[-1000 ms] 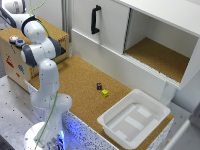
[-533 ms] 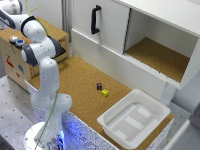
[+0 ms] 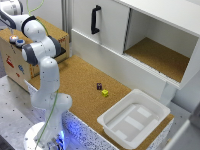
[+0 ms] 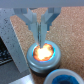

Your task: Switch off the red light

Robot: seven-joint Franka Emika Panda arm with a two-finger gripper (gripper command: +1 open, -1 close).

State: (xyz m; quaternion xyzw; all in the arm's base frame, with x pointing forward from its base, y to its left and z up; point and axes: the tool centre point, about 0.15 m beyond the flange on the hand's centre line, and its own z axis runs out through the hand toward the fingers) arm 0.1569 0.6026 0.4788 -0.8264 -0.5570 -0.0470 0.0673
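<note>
The red light glows orange-red in the wrist view, a round lamp in a grey rim, and it sits right under the claw. The claw's two fingers are pinched together into one narrow tip with nothing between them, a sensible shape for poking a button rather than grabbing it. That tip hangs over the glowing centre; whether it touches yet, I cannot tell. Just beside the lamp peeks a blue-centred round button, so aim matters here. In the exterior view the lamp sits atop the wooden box at the exterior view's left, with the arm folded over it. Out on the cork desk lie a yellow block, a dark block and a white tray, the two blocks close together. The lamp's lit, so the press isn't done.
</note>
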